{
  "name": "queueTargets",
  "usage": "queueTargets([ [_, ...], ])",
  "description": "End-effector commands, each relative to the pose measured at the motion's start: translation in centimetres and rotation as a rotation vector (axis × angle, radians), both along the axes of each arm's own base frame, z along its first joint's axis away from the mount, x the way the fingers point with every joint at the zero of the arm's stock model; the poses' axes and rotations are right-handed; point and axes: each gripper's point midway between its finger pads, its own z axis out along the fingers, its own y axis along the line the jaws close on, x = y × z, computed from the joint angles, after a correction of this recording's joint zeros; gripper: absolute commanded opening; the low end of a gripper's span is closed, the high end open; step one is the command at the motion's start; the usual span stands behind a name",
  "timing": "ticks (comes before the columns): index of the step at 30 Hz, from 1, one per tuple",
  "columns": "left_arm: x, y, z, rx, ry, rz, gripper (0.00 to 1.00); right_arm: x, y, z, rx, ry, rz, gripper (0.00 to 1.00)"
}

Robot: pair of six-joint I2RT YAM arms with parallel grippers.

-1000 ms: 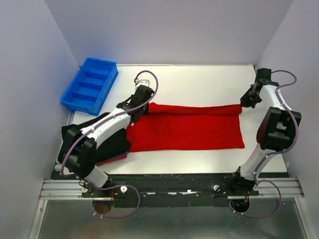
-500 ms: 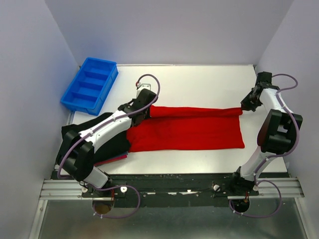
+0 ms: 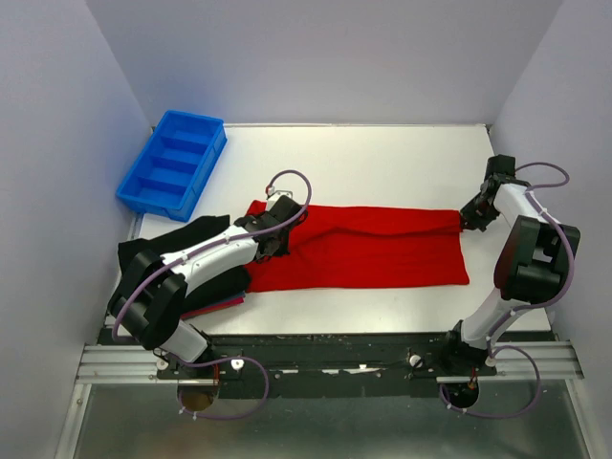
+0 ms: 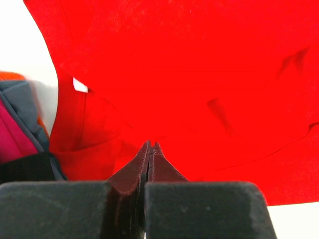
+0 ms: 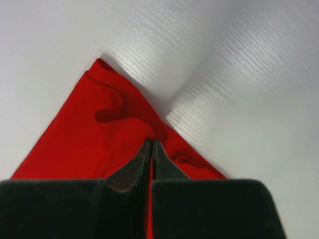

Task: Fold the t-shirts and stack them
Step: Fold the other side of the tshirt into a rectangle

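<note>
We start with the white surface (image 3: 382, 163), boxed in by pale walls (image 3: 57, 143) on three sides. The wrist view shows it finely ribbed, with a faint sheen. A wide bare band runs along its far side, level with the blue compartment bin (image 3: 207, 167) and stretching right from it. A narrower bare strip lies along the near edge.

The red t-shirt (image 3: 382, 249) lies flat to the right of the bin and nearer the arm bases. It is folded into one long band running left to right. It is plain, bright and matte, and its near edge is straight. Its far edge is doubled over into a soft ridge, and the end closest to the bin is bunched, with a corner poking out.

The stack of folded shirts (image 3: 177, 234) sits directly on the near side of the bin. It is black on top with a dark-red layer showing at its near edge, and the left arm partly covers it.

The bin itself is rigid plastic, split into four cross compartments, and sits at the far left corner.

The left end effector (image 4: 151, 145) is clenched on a pinch of the t-shirt at the bunched end. The right end effector (image 5: 151, 141), at the corner of the shirt farthest from the bin, is pinched on the cloth, and we see red between its fingers.
</note>
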Motion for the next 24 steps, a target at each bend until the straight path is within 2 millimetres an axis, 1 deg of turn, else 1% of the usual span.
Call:
queueTargets([
  [1,-1.4,-0.3,-0.5,-0.036,0.026,0.008,0.0,-0.2,-1.1,1.1,-0.052,-0.056,-0.079,0.12],
  [2,-1.5,-0.4,-0.5,-0.042,0.028,0.007,0.0,-0.4,-1.2,1.1,-0.057,-0.054,-0.089,0.2],
  [5,-1.6,-0.8,0.0,-0.06,0.019,0.004,0.0,-0.5,-1.3,1.9,-0.071,-0.084,-0.095,0.23],
  [6,-1.5,-1.0,0.4,-0.071,0.01,0.004,0.02,-0.6,-1.5,2.5,-0.084,-0.098,-0.1,0.23],
  [7,-1.5,-1.0,1.0,-0.078,0.001,0.003,0.05,-0.7,-1.6,3.1,-0.098,-0.119,-0.098,0.26],
  [9,-1.1,-1.1,2.2,-0.082,-0.024,0.002,0.15,-0.9,-1.7,4.4,-0.118,-0.163,-0.094,0.31],
  [11,-0.4,-1.2,3.4,-0.081,-0.052,0.005,0.29,-1.0,-1.5,5.1,-0.122,-0.196,-0.076,0.34],
  [13,0.4,-1.3,4.2,-0.075,-0.08,0.009,0.38,-0.9,-0.9,5.3,-0.1,-0.218,-0.047,0.34],
  [14,0.8,-1.5,4.5,-0.081,-0.09,0.01,0.42,-0.7,-0.4,5.1,-0.076,-0.23,-0.027,0.31],
  [15,1.2,-1.8,4.7,-0.087,-0.095,0.007,0.45,-0.6,0.5,4.8,-0.038,-0.239,0.001,0.27],
  [16,1.7,-2.1,4.9,-0.096,-0.1,0.006,0.47,-0.1,1.2,4.7,-0.008,-0.261,0.038,0.25],
  [17,2.2,-2.3,5.0,-0.1,-0.105,0.007,0.48,0.2,2.5,4.6,0.046,-0.283,0.079,0.24],
  [19,3.5,-2.6,5.3,-0.113,-0.11,0.018,0.51,0.3,4.9,4.5,0.093,-0.312,0.15,0.24],
  [20,4.1,-2.6,5.4,-0.119,-0.112,0.024,0.53,0.6,6.4,5.0,0.108,-0.346,0.211,0.24],
  [22,5.4,-2.2,5.5,-0.135,-0.119,0.048,0.56,0.6,9.9,5.0,0.139,-0.354,0.317,0.27],
  [24,6.9,-2.0,5.9,-0.158,-0.133,0.064,0.56,0.8,13.7,5.4,0.206,-0.389,0.441,0.3],
])
